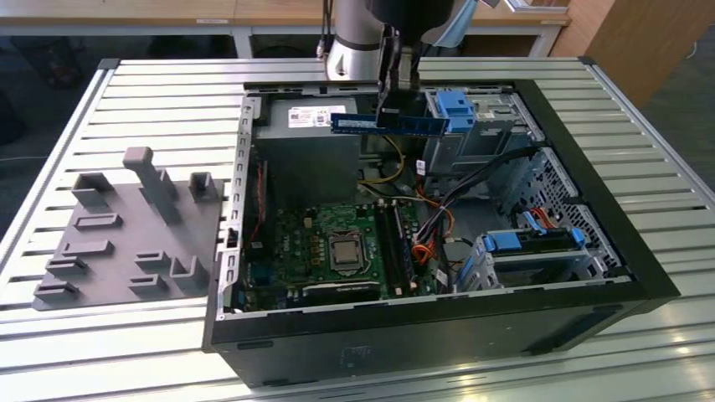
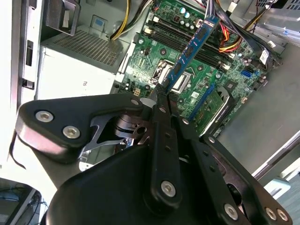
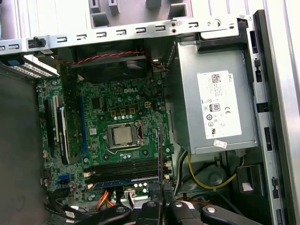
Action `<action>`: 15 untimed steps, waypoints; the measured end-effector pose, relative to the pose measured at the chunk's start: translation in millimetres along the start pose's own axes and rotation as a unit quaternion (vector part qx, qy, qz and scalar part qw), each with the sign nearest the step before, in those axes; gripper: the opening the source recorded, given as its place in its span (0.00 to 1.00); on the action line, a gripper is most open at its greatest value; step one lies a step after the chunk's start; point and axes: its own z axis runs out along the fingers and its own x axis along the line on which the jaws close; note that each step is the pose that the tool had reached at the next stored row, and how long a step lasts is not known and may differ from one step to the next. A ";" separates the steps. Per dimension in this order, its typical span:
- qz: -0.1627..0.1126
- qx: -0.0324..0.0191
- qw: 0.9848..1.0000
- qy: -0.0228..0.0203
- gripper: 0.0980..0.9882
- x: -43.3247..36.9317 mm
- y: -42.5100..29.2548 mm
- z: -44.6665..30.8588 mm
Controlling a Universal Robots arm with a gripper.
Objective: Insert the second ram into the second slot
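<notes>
Blue and thin, the memory stick (image 1: pixel 389 125) is pinched at its upper edge between the two black fingers of the gripper (image 1: pixel 393 106). It hangs level in the air above the open computer case (image 1: pixel 625 251), touching nothing inside it. In the second wrist view the stick (image 2: pixel 194 47) runs out from the closed fingertips (image 2: pixel 161 105) across the green circuit board (image 2: pixel 154 51) well below. In the first wrist view the same stick (image 3: pixel 162 154) shows edge-on, rising from the gripper (image 3: pixel 162 199).

Beneath the gripper lie the memory slots (image 3: pixel 126 168) – a row of long dark channels beside the square processor socket (image 3: pixel 123 135). A blue strip (image 3: pixel 126 181) lies along the slot at the row's outer edge, and it looks like another stick seated there.

A grey power supply box (image 3: pixel 215 108) sits lower than the gripper and off to one side of it. Well apart from the gripper, a grey holder tray (image 1: pixel 123 243) rests on the slatted metal table (image 1: pixel 167 92) outside the case.
</notes>
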 end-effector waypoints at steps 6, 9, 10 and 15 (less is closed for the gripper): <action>0.005 0.000 1.000 0.000 0.04 0.0 0.0 0.0; 0.008 0.000 1.000 0.000 0.04 0.0 0.0 0.0; 0.009 0.000 1.000 0.000 0.04 0.0 0.0 0.0; 0.012 0.000 1.000 0.000 0.04 0.0 0.0 0.0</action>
